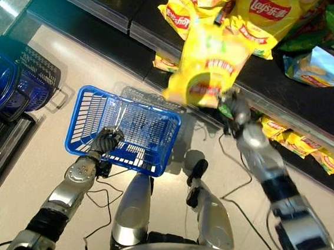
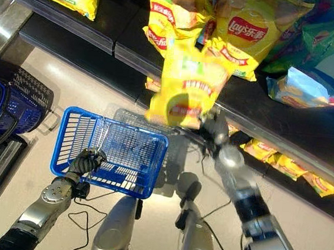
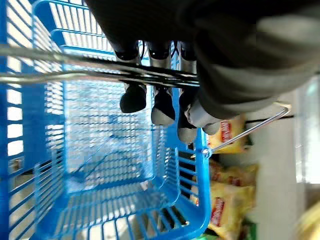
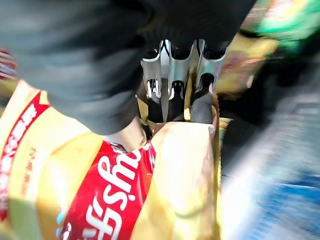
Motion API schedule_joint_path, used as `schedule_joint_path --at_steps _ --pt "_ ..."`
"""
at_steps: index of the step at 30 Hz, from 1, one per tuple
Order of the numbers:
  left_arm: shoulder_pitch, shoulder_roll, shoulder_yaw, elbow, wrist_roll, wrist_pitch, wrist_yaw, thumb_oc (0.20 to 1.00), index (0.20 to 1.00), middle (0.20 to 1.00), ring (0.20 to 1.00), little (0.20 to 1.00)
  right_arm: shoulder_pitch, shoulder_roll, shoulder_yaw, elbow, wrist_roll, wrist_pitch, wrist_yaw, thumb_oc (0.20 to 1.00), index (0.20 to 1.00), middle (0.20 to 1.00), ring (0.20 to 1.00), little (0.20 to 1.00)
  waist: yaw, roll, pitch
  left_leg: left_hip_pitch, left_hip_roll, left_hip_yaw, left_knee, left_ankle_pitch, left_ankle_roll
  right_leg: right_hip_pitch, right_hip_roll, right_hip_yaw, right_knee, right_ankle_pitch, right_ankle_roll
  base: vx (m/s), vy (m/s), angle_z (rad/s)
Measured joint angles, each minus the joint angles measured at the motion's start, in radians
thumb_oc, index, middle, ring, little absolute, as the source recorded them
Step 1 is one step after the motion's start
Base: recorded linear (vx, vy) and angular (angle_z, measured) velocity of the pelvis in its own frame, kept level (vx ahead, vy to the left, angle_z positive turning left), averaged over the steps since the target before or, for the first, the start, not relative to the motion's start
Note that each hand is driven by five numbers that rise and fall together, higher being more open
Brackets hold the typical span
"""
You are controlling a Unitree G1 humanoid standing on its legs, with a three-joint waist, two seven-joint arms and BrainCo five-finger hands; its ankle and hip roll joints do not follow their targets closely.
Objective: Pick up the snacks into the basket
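Observation:
A yellow chip bag [image 1: 205, 69] hangs in the air in front of the black shelf, just above the basket's far right corner. My right hand [image 1: 233, 103] is shut on the bag's lower edge; in the right wrist view its fingers [image 4: 172, 100] pinch the top of the yellow bag [image 4: 125, 195]. The blue wire basket [image 1: 82, 140] hangs below, with nothing in it. My left hand [image 1: 107, 140] is shut on its metal handles [image 3: 65, 70], with its fingers [image 3: 162, 107] curled over the wires.
Black shelves [image 1: 289, 89] run across the back, stacked with more yellow snack bags [image 1: 248, 20] and green ones [image 1: 325, 22]; a lower shelf holds further bags [image 1: 304, 145]. A stack of dark blue baskets [image 1: 11, 80] stands at the left. The floor is pale tile.

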Motion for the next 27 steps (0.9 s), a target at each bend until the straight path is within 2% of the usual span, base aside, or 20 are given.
schedule_joint_path --at_steps 5,13,18,22,27 --pt "-0.010 -0.002 0.012 -0.013 -0.012 0.000 -0.002 0.200 0.200 0.200 0.200 0.200 0.103 -0.003 -0.019 0.000 -0.060 0.003 0.054 0.200 0.200 0.200 0.200 0.200 -0.010 -0.004 0.003 0.000 -0.004 -0.002 -0.007 0.003 0.004 -0.002 -0.005 -0.002 0.002 -0.004 0.007 -0.01 0.008 0.02" --pt "-0.016 -0.012 0.017 -0.015 -0.022 0.000 -0.001 0.200 0.200 0.200 0.200 0.200 0.110 -0.010 -0.049 -0.004 -0.108 0.000 0.091 0.200 0.200 0.200 0.200 0.200 -0.017 -0.004 0.003 0.000 -0.005 0.003 -0.013 0.003 0.004 -0.008 -0.006 0.002 0.002 -0.003 0.004 0.00 0.003 0.00" --pt "-0.027 -0.022 0.029 -0.035 -0.060 0.000 -0.002 0.200 0.200 0.200 0.200 0.200 0.117 -0.015 -0.047 0.005 -0.219 -0.003 0.114 0.200 0.200 0.200 0.200 0.200 -0.017 -0.004 0.003 0.001 -0.006 0.004 -0.016 0.003 0.004 -0.008 -0.006 0.002 0.001 -0.005 0.006 0.00 0.000 0.00" --pt "-0.045 -0.022 0.022 -0.075 -0.089 0.000 0.000 0.200 0.200 0.200 0.200 0.200 0.069 -0.010 0.002 0.088 -0.298 -0.003 0.112 0.200 0.200 0.200 0.200 0.200 -0.021 -0.003 0.004 0.001 -0.006 0.004 -0.016 0.003 0.004 -0.008 -0.006 0.002 0.003 -0.006 0.006 0.00 0.000 0.00" --pt "-0.082 -0.028 -0.051 -0.108 -0.095 0.000 -0.001 0.200 0.200 0.200 0.200 0.200 -0.033 0.022 0.119 0.218 -0.353 0.006 0.114 0.200 0.200 0.200 0.200 0.200 -0.020 0.002 0.007 0.000 -0.005 0.003 -0.013 0.004 0.004 -0.009 -0.007 0.002 0.007 -0.006 0.005 0.00 0.000 0.00"
